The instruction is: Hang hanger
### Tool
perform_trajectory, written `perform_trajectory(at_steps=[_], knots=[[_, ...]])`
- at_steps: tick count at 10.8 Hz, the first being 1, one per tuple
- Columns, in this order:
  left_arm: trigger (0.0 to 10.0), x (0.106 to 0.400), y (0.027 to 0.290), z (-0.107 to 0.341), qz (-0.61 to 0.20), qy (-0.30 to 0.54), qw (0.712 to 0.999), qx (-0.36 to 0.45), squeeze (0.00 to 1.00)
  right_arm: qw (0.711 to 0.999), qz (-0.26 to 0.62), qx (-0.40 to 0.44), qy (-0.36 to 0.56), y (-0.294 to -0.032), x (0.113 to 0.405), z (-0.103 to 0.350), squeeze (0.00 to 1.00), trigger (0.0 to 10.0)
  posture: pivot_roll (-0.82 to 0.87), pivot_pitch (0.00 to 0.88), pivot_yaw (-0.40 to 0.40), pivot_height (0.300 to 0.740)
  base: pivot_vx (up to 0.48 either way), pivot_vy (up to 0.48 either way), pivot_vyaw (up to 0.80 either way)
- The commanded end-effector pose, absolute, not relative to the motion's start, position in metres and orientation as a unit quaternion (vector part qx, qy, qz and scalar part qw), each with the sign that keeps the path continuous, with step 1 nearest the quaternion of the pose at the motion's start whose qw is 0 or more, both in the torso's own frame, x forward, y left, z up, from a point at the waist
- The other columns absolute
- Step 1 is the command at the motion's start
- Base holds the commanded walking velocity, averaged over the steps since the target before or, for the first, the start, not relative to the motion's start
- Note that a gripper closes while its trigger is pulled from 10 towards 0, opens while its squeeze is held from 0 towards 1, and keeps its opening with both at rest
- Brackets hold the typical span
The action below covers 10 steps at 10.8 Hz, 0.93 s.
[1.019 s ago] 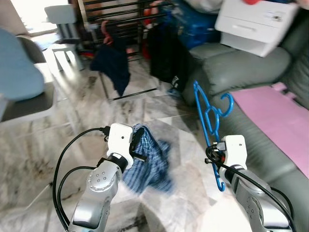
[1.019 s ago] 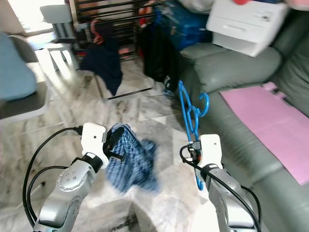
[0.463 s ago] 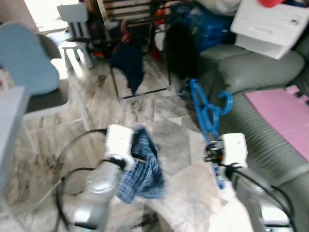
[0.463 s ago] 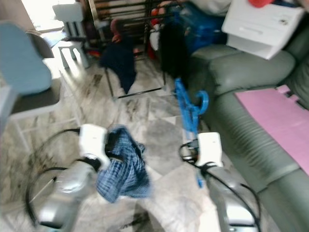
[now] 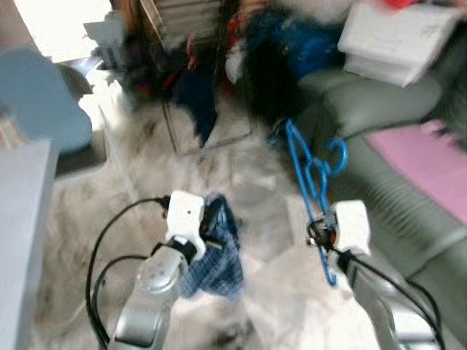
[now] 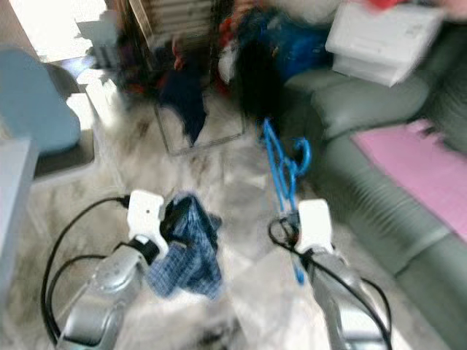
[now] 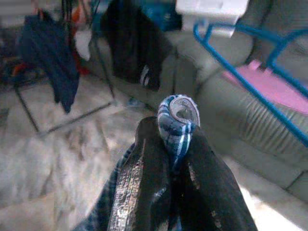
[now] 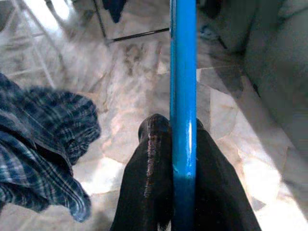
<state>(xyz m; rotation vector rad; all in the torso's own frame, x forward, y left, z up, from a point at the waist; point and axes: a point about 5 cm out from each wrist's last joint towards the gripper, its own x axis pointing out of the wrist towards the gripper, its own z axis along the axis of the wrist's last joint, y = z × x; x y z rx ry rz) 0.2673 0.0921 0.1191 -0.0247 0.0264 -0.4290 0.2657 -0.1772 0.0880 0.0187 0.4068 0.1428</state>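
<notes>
The blue hanger [image 5: 315, 191] is clamped upright in the right gripper [image 8: 172, 139], the checked cloth [image 5: 217, 248] pinched by the left gripper [image 7: 174, 139], seemingly carried toward the rack [image 5: 191, 73].

Both eye views are smeared by motion blur. The drying rack [image 5: 182, 44] at upper centre and the dark clothes [image 5: 198, 109] hanging on it lose their outlines. The white box [image 5: 398, 40] at upper right is cut off by the top edge. The plaid cloth [image 8: 36, 149] runs off the right wrist view's left edge.
</notes>
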Motion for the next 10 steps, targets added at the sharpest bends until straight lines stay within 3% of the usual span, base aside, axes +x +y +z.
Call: perform_trajectory(at_steps=[1, 7, 10], knots=[[10.0, 0.2655, 0.0974, 0.1218, -0.216, 0.001, 0.976, -0.016, 0.00, 0.978, 0.085, 0.010, 0.190, -0.1696, 0.2689, 0.0932, 0.00, 10.0, -0.14, 0.048, 0.031, 0.740, 0.000, 0.000, 0.00], [10.0, 0.2638, 0.0966, 0.1261, -0.227, -0.011, 0.972, -0.061, 0.00, 0.978, 0.094, 0.007, 0.189, -0.1664, 0.2694, 0.0928, 0.00, 10.0, -0.14, 0.049, 0.031, 0.740, 0.000, 0.000, 0.00], [10.0, 0.2629, 0.0946, 0.1255, -0.233, -0.009, 0.970, -0.068, 0.00, 0.977, 0.096, 0.006, 0.192, -0.1665, 0.2675, 0.0913, 0.00, 10.0, -0.14, 0.053, 0.032, 0.740, 0.267, 0.000, 0.00]])
